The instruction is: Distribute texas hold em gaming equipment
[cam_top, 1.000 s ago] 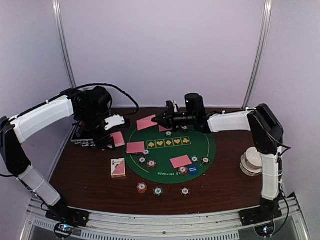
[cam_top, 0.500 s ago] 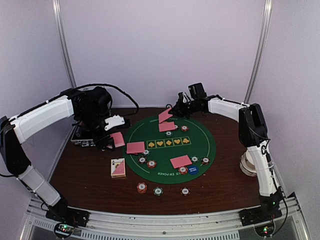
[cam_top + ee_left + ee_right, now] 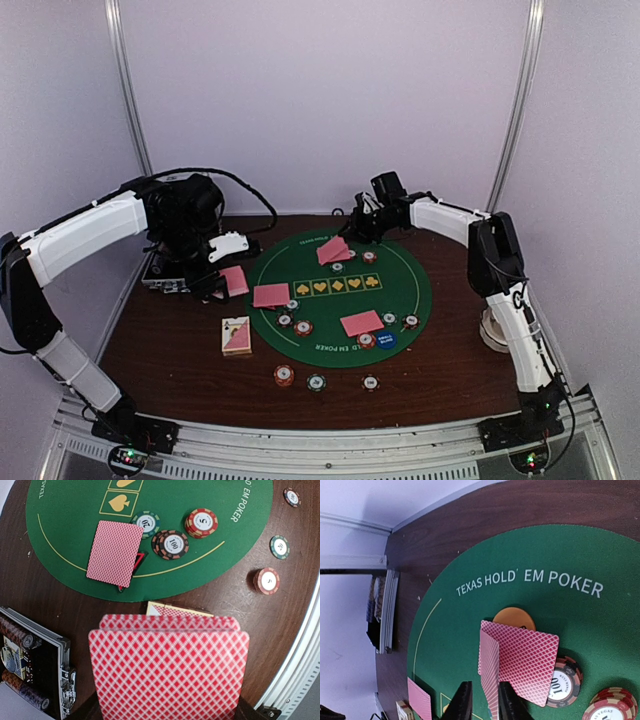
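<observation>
My left gripper (image 3: 222, 278) hovers over the table's left side, shut on a fanned stack of pink-red-backed playing cards (image 3: 169, 672) that hides its fingers. My right gripper (image 3: 484, 685) is at the far rim of the green mat (image 3: 400, 290). Its jaws stand slightly apart around a card on edge (image 3: 489, 677), with a gap on the left side. That card leans against a flat card (image 3: 527, 662) beside the orange disc (image 3: 514, 617). Two more cards (image 3: 271, 295) (image 3: 361, 323), a black-red triangle (image 3: 138, 561), a blue disc (image 3: 386, 339) and striped chips (image 3: 171, 544) lie on the mat.
The silver-edged black case (image 3: 165, 275) sits at the left behind my left gripper. A card box (image 3: 237, 336) lies left of the mat. Three chips (image 3: 284, 375) (image 3: 316, 381) (image 3: 370, 382) sit on the wood near the front. White bowls (image 3: 503, 325) stand at the right edge.
My right arm carried a card from the mat's far middle out and back down onto the far card, and its jaws have parted a little. The left arm has not moved.
</observation>
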`<act>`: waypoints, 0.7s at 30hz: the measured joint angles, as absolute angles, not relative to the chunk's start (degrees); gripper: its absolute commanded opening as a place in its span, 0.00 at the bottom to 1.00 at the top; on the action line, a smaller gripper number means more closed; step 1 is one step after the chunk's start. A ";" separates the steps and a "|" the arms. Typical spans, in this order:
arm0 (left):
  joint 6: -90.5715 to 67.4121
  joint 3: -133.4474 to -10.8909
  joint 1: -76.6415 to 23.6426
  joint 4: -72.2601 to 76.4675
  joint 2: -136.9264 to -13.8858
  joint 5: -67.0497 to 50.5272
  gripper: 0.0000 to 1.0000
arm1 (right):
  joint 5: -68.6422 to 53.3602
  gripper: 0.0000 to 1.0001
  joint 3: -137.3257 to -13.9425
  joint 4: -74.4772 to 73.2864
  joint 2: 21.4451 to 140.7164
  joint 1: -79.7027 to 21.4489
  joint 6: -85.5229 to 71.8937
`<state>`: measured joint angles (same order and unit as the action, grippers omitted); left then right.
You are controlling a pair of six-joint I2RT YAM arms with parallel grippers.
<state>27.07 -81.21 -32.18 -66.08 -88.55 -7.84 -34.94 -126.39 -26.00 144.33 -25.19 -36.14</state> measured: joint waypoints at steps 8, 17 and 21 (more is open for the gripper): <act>27.07 -81.21 -32.18 -66.11 -88.55 -7.84 0.00 | -29.85 0.52 -129.16 -29.47 144.33 -24.97 -31.59; 27.05 -81.21 -32.18 -66.08 -88.55 -7.81 0.00 | -25.61 1.00 -125.32 -32.67 139.55 -25.43 -28.34; 27.03 -81.21 -32.18 -66.04 -88.55 -7.81 0.00 | -26.63 1.00 -116.73 -30.59 130.69 -26.33 -28.99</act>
<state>27.03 -81.21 -32.18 -66.04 -88.55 -7.81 -26.63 -116.73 -30.59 130.69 -26.33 -28.99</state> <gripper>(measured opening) 0.665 0.994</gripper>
